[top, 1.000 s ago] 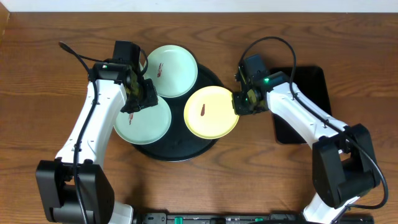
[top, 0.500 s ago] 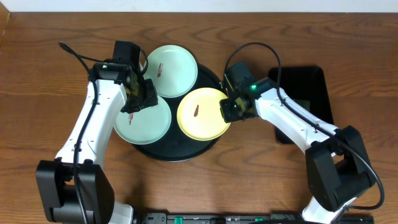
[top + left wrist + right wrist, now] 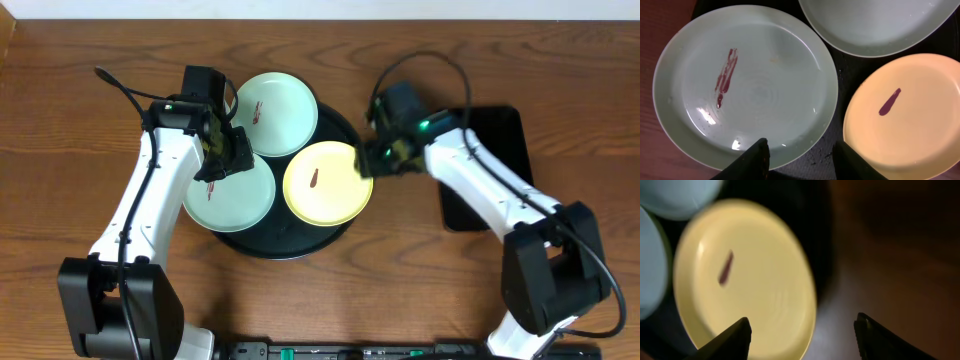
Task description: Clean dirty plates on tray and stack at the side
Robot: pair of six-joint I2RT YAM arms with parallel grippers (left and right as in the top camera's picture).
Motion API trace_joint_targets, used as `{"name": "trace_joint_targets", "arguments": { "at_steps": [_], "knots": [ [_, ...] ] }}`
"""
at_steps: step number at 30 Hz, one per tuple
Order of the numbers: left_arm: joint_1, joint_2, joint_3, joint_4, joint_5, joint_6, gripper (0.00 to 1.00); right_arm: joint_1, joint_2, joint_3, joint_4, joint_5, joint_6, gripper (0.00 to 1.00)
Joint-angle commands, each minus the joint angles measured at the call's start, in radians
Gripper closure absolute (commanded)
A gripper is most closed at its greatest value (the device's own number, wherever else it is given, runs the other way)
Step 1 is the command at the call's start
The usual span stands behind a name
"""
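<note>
- All three plates lay on the tray (image 3: 290, 245): the back mint plate (image 3: 275, 113), the front mint plate (image 3: 230, 195) at its left edge, and the yellow plate (image 3: 328, 183) on the right (each showed a reddish smear).
- The left gripper (image 3: 802, 152) hung over the front mint plate's rim, fingers apart, grasping nothing.
- The right gripper (image 3: 802, 325) hovered at the yellow plate's right rim, released and empty.

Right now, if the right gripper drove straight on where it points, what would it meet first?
Probably the rim of the yellow plate, just ahead of the open right gripper. The wrist view is blurred, so depth is unsure.
</note>
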Motion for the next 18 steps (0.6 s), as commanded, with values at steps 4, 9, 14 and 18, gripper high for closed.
{"name": "trace_joint_targets", "arguments": {
  "at_steps": [4, 9, 14, 18],
  "knots": [
    [0.000, -0.024, -0.004, -0.002, -0.006, 0.006, 0.57, -0.044, -0.011, 0.097, -0.050, -0.022, -0.107, 0.32],
    [0.000, -0.024, -0.004, -0.002, -0.005, 0.006, 0.57, -0.082, -0.011, 0.333, -0.262, 0.138, -0.123, 0.29],
    [0.000, -0.024, -0.004, -0.008, -0.005, 0.006, 0.57, -0.157, -0.011, 0.434, -0.413, 0.263, -0.124, 0.27],
    [-0.019, -0.024, -0.004, -0.002, 0.010, 0.005, 0.57, -0.278, -0.009, 0.430, -0.484, 0.249, -0.119, 0.26]
  ]
}}
